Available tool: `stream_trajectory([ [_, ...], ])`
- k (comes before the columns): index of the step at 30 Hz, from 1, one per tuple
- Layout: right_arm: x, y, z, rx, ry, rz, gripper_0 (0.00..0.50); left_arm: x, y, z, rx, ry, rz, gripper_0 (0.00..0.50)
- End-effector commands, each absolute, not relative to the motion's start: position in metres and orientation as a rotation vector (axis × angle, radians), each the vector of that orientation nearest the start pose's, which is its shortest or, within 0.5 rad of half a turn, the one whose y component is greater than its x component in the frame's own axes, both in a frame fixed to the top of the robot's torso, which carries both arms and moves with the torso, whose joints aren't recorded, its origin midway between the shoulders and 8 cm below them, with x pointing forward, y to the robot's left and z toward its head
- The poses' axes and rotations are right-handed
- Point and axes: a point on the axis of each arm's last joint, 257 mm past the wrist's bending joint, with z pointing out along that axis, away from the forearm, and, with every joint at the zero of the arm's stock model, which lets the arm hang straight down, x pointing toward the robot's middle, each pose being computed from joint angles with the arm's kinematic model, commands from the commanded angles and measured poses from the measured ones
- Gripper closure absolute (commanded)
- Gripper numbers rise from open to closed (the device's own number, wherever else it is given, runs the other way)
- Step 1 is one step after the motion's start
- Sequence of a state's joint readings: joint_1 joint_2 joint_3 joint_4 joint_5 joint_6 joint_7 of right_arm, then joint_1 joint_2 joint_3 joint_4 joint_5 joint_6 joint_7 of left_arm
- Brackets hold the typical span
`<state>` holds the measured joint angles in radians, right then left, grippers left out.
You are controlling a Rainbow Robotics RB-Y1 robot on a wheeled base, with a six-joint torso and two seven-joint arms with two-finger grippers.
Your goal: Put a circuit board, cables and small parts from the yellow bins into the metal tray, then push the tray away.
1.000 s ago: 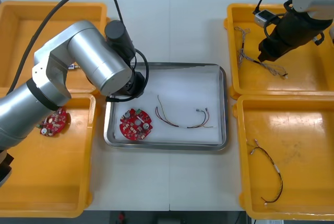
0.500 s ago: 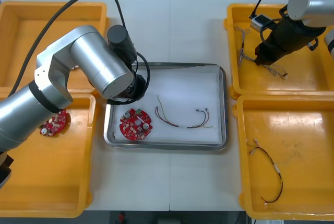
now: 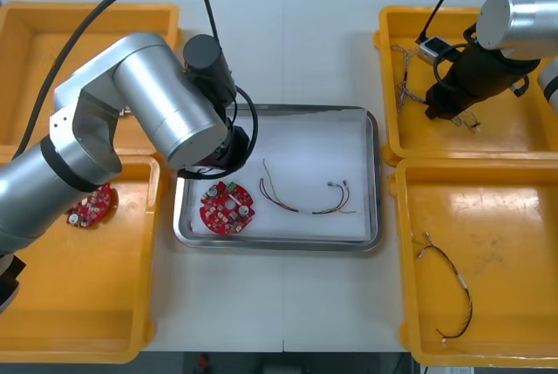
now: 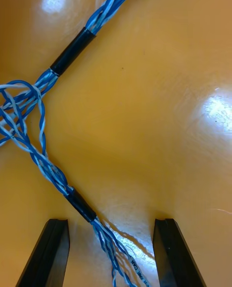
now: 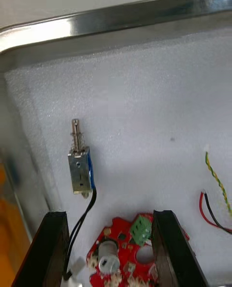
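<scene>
My left gripper stands open over the left part of the metal tray. A small metal part with a black lead lies on the white lining just beyond its fingers. A round red circuit board lies below them, and a red and yellow cable rests in the tray's middle. My right gripper is open low in the far right yellow bin. A twisted blue and white cable runs between its fingers.
A second red circuit board lies in the near left bin. A black cable lies in the near right bin. The left arm covers the tray's left rim in the front view.
The right gripper has moved left and lower onto the blue and white cable in the far right bin. The left arm has shifted slightly over the tray's left side.
</scene>
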<state>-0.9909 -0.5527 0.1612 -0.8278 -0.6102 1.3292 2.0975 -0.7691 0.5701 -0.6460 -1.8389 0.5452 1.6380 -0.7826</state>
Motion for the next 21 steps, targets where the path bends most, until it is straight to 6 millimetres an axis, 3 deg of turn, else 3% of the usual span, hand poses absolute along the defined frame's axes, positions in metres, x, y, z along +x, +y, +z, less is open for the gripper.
stream_trajectory([
  [1,0.615,-0.300,-0.223,-0.855,2.537,-0.162,0.000,0.475,0.121,-0.174,0.056,2.576,-0.054,0.000],
  [6,0.615,-0.299,-0.223,-0.849,2.538,-0.154,0.007,0.474,0.139,-0.146,0.022,2.567,-0.058,0.000],
  [8,0.615,-0.298,-0.223,-0.850,2.537,-0.150,0.105,0.476,0.149,-0.130,0.002,2.565,-0.059,0.000],
  [9,0.615,-0.298,-0.223,-0.854,2.534,-0.150,0.260,0.477,0.156,-0.122,0.007,2.562,-0.049,0.000],
  [11,0.615,-0.296,-0.223,-0.853,2.534,-0.143,0.425,0.478,0.166,-0.110,0.013,2.559,-0.031,0.000],
  [13,0.616,-0.296,-0.223,-0.852,2.530,-0.140,0.476,0.479,0.174,-0.101,0.031,2.564,-0.025,0.000],
  [14,0.616,-0.294,-0.223,-0.853,2.530,-0.134,0.500,0.482,0.180,-0.096,0.038,2.569,-0.030,0.000],
  [21,0.622,-0.290,-0.214,-0.861,2.498,-0.149,0.500,0.501,0.216,-0.070,0.058,2.563,-0.018,0.000],
])
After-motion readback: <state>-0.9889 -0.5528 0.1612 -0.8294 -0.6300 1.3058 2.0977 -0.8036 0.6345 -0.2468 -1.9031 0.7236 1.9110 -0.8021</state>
